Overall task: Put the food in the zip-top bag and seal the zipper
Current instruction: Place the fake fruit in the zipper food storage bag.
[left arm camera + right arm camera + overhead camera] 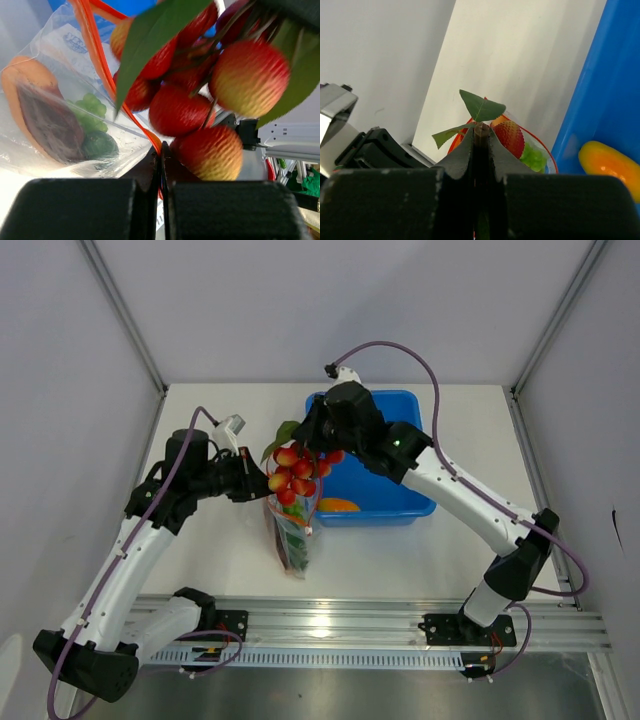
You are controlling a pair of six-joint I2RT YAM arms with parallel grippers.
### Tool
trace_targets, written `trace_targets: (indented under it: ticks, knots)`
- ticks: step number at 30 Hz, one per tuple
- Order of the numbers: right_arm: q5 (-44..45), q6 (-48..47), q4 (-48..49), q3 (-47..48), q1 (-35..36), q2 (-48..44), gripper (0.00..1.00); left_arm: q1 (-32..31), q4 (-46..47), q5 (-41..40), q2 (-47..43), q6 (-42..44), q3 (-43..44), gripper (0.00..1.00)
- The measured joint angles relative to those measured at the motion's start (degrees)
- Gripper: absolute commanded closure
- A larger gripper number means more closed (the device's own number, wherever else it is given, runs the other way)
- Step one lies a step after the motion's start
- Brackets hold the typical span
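One blue bin [385, 510] sits before us, and just left of it we see the zip-top bag [292, 550], its zipper [92, 45] pinched in the fully closed left gripper [161, 155]. Over the bag's mouth hangs the bunch of small red fruits [245, 80], clamped from above by the right gripper [481, 131], which is nearly closed; an orange-yellow piece [610, 167] lies in the bin

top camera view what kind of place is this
Probably a robotics lab test cell: plain white wall panels around a white table, left arm and right arm bolted to an aluminium rail, toy fruit.
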Motion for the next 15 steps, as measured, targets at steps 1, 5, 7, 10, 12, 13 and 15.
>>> trace_targets:
  ticks: [1,5,7,10,12,13,15]
  knots:
    - [1.03,-0.02,-0.17,-0.15,0.87,0.2,1.0,0.0,0.0,0.0,0.0,-0.04,0.0,1.0]
    - [5.53,-0.96,0.09,-1.86,4.2,0.59,1.0,0.0,-0.09,0.0,-0.26,-0.09,0.0,0.99]
    - [7.15,-1.38,0.5,-3.52,5.4,0.59,1.0,0.0,-0.09,0.02,-0.48,-0.11,0.0,0.99]
    - [9.18,-1.75,0.76,-6.38,6.58,0.9,1.0,0.0,-0.13,0.22,-0.74,-0.15,0.0,1.0]
    - [10.34,-1.95,1.11,-8.26,7.1,1.29,1.0,0.0,-0.22,0.26,-0.79,-0.37,0.0,0.99]
    - [10.69,-2.21,1.27,-8.96,7.3,1.53,1.0,0.0,-0.26,0.26,-0.79,-0.5,0.0,1.0]
    - [11.1,-2.47,1.38,-9.6,7.58,2.1,1.0,0.0,-0.31,0.31,-0.79,-0.52,0.0,0.99]
